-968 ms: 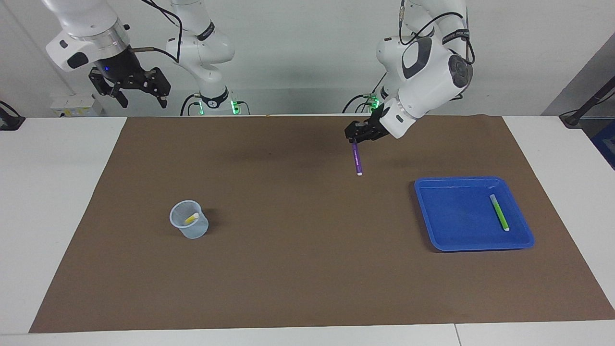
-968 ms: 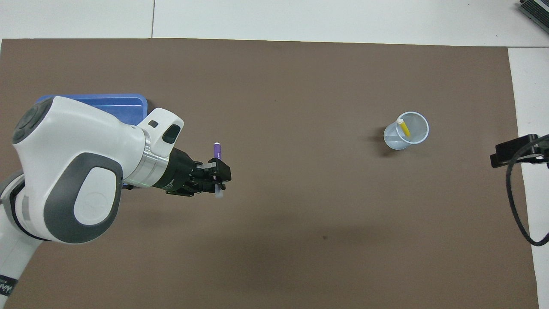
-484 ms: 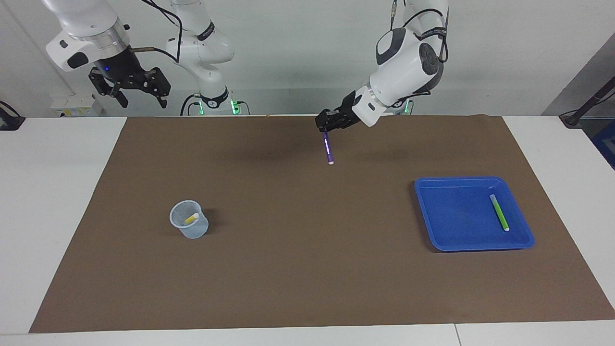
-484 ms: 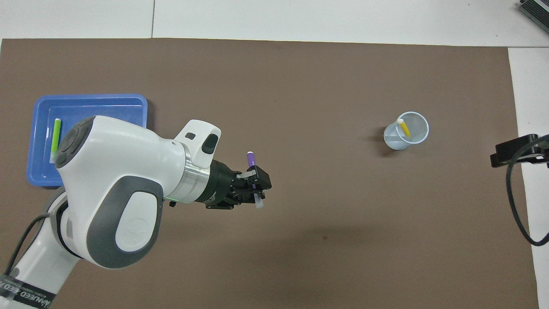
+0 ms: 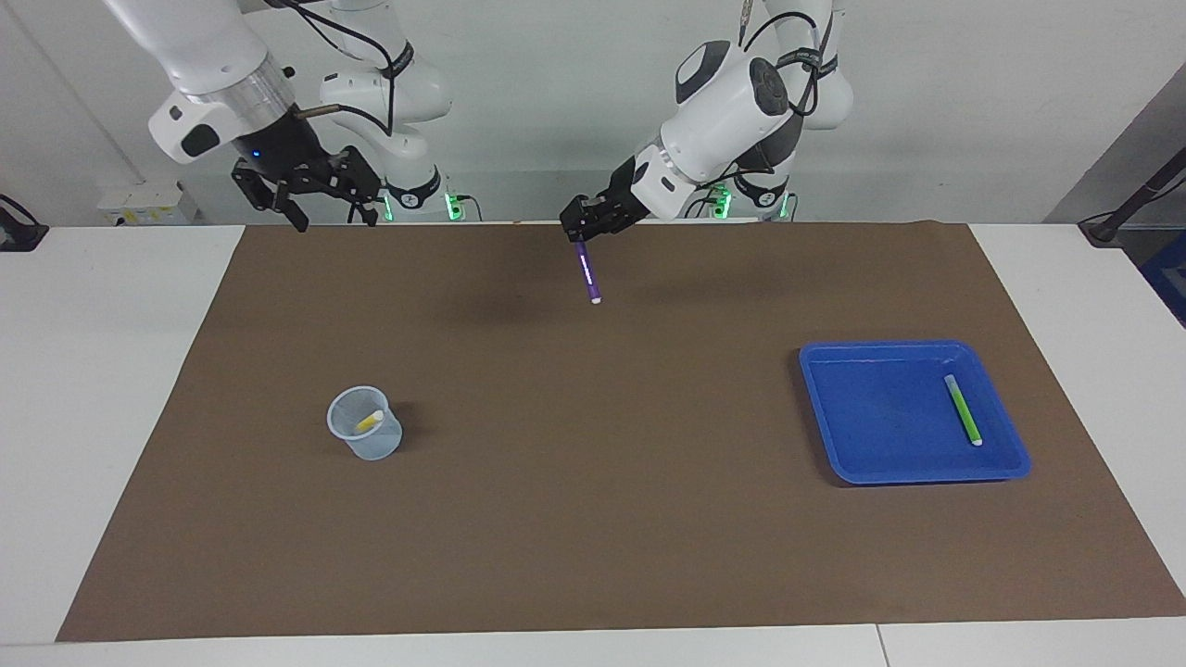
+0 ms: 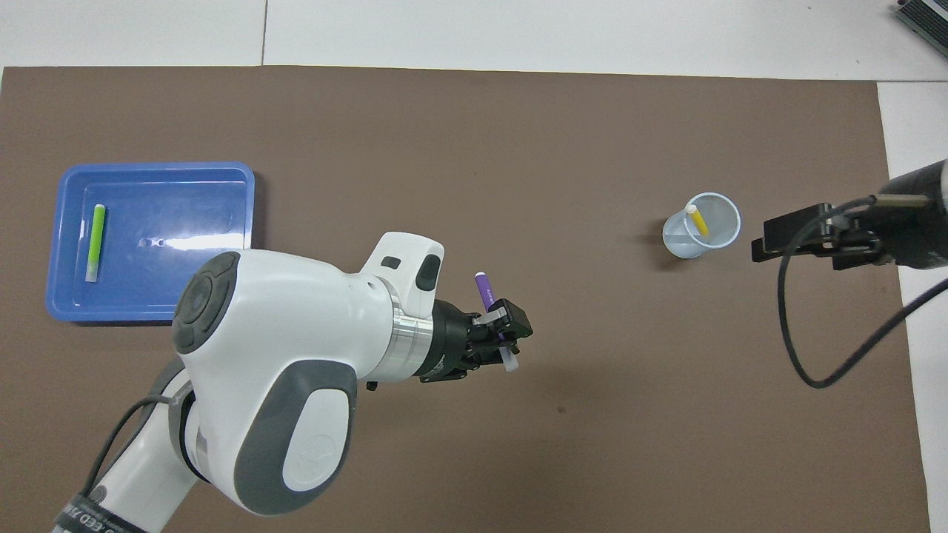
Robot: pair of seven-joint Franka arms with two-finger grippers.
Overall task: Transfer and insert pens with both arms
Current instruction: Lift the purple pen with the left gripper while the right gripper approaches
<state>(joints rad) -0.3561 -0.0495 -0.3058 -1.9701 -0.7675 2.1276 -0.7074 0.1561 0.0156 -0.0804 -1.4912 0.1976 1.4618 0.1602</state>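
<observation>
- The counter [image 5: 120, 389], white with a brown mat [image 5: 593, 519] over most of it, carried everything; both arms worked above the mat's robot-side edge.
- The left arm [image 6: 281, 414] had swung from the tray's side toward the mat's middle over the last second, which reads as the carry leg of a handover.
- The right arm [image 5: 213, 65] had left its waiting post at its own end and come inward, so the two pincers were closing on each other; the transfer looked near but not yet begun.
- The blue tray [image 5: 834, 454], well apart from the left pincer toward the left arm's end, kept the green pen [image 5: 963, 409] lying flat in it.
- The clear cup [image 5: 365, 424], near the right pincer in the overhead view, had the yellow pen [image 5: 370, 421] leaning inside, one insertion done.
- The left pincer [image 5: 591, 220] was pressed together on the purple pen [image 5: 586, 271], pinching it between its ends; the pen lay about level, sticking out on both sides of the fingers, clear of the mat.
- The right pincer [image 5: 324, 196] stood spread wide and held nothing, raised over the mat's corner.
</observation>
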